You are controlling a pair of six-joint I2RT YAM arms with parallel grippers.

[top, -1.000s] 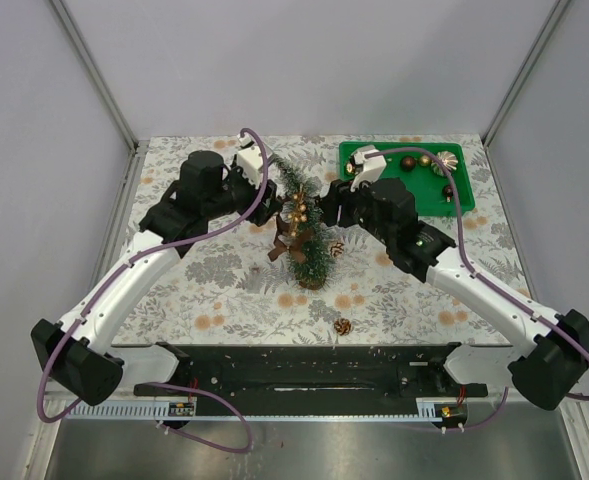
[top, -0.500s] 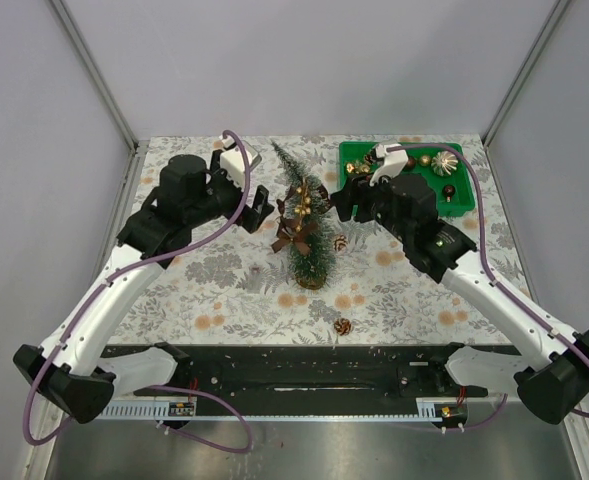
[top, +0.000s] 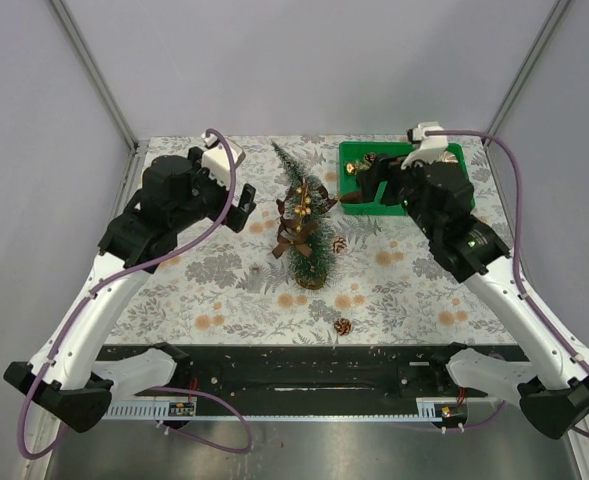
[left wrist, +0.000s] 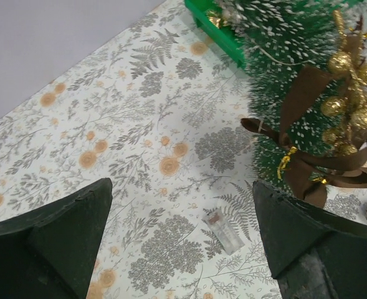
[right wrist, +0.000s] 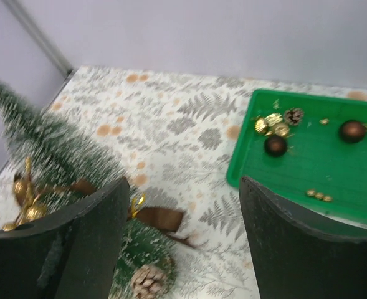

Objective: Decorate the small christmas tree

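The small christmas tree (top: 306,225) stands upright mid-table on its wood disc base. A brown bow and gold bead sprigs (top: 296,210) hang on it, and it also shows in the left wrist view (left wrist: 295,81) and the right wrist view (right wrist: 52,156). My left gripper (top: 242,208) is open and empty, left of the tree. My right gripper (top: 362,185) is open and empty, over the left part of the green tray (top: 454,205). The tray holds brown and gold baubles (right wrist: 275,144).
A pinecone (top: 338,244) lies beside the tree and another (top: 342,325) near the front edge. A small clear plastic piece (left wrist: 224,232) lies on the floral cloth between my left fingers. Grey walls close in the table.
Both arms have drawn back from the tree: the left gripper moved left, the right gripper moved right toward the green tray. The tree keeps its bow and gold beads.
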